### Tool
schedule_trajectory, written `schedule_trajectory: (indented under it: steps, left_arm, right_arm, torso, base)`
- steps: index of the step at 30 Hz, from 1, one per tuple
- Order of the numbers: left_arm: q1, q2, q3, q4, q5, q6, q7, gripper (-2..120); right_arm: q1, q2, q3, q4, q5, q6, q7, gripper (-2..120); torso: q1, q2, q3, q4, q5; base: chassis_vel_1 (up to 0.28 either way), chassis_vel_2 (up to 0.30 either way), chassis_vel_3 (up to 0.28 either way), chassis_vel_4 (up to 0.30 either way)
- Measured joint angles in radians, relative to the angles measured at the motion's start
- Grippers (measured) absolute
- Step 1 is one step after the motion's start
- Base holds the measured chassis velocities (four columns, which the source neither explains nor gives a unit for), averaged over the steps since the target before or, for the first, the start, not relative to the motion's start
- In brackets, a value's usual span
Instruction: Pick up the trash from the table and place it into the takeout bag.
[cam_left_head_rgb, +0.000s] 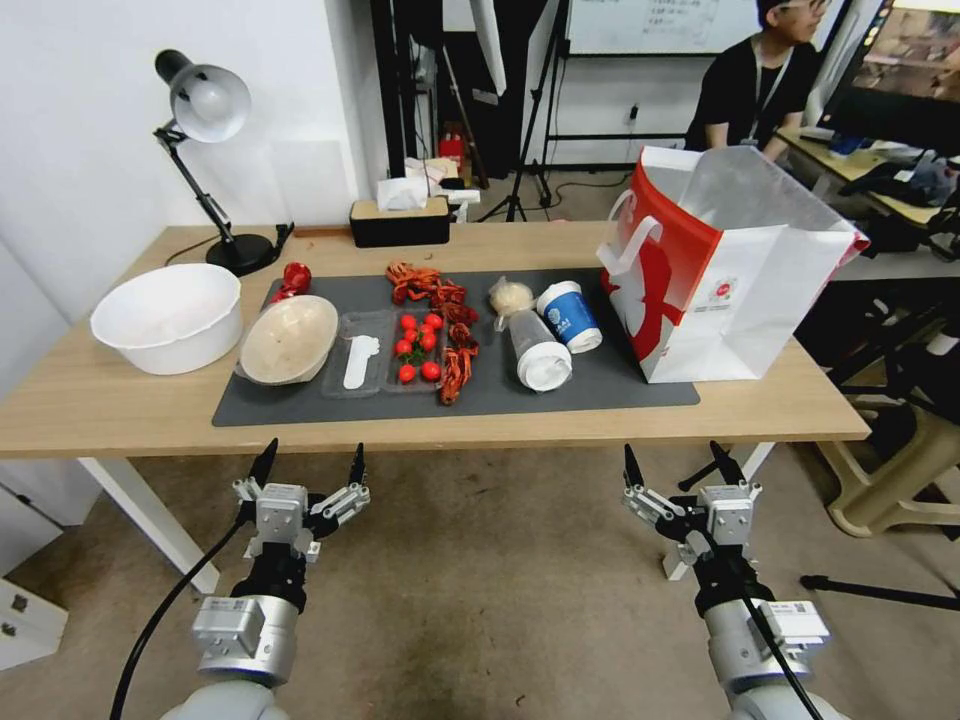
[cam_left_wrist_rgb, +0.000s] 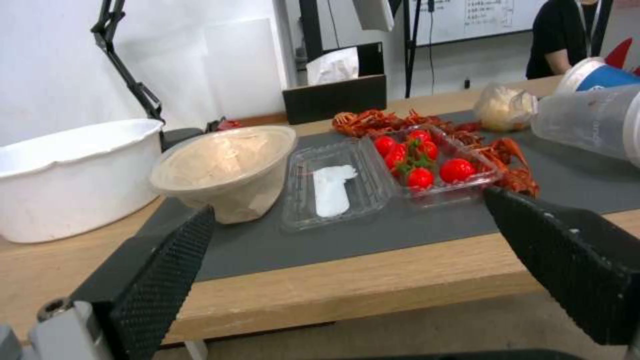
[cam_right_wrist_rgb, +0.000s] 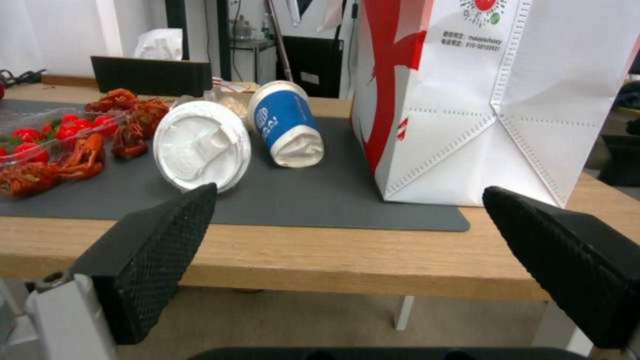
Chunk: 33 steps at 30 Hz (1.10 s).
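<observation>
Ahead of my two claws I count two cups lying on their sides: one clear white-lidded cup (cam_left_head_rgb: 538, 352) nearer my right claw, one blue-white paper cup (cam_left_head_rgb: 570, 315) just beyond it. One takeout bag (cam_left_head_rgb: 735, 280) stands further right. One beige paper bowl (cam_left_head_rgb: 288, 339) and one white basin (cam_left_head_rgb: 170, 317) sit ahead of my left claw. One knotted plastic bag (cam_left_head_rgb: 510, 297). One crushed red can (cam_left_head_rgb: 294, 279). One clear tray (cam_left_head_rgb: 385, 352) holds seven tomatoes (cam_left_head_rgb: 417, 345). One desk lamp (cam_left_head_rgb: 207, 150), one tissue box (cam_left_head_rgb: 400, 218).
</observation>
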Motion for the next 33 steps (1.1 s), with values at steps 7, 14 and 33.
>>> schedule_trajectory:
  steps: [7, 14, 33]
  left_arm:
    - [0.000, 0.000, 0.000, 0.000, 0.000, 0.000, 0.000, 100]
    - [0.002, -0.001, 0.001, 0.000, 0.000, 0.003, -0.002, 100]
    - [0.157, -0.089, 0.126, -0.138, -0.036, 0.309, -0.138, 100]
  right_arm:
    - [0.000, 0.000, 0.000, 0.000, 0.000, 0.000, 0.000, 100]
    - [0.001, 0.000, -0.004, -0.001, 0.004, -0.009, -0.003, 100]
    - [0.041, -0.008, -0.152, -0.064, 0.110, -0.247, -0.117, 100]
  torso:
    - [0.000, 0.000, 0.000, 0.0000, 0.0000]
    - [0.000, 0.000, 0.000, -0.0002, -0.0001]
    - [0.000, 0.000, 0.000, 0.0000, -0.0001]
  base:
    - [0.000, 0.000, 0.000, 0.000]
    - [0.000, 0.000, 0.000, 0.000]
    - [0.000, 0.000, 0.000, 0.000]
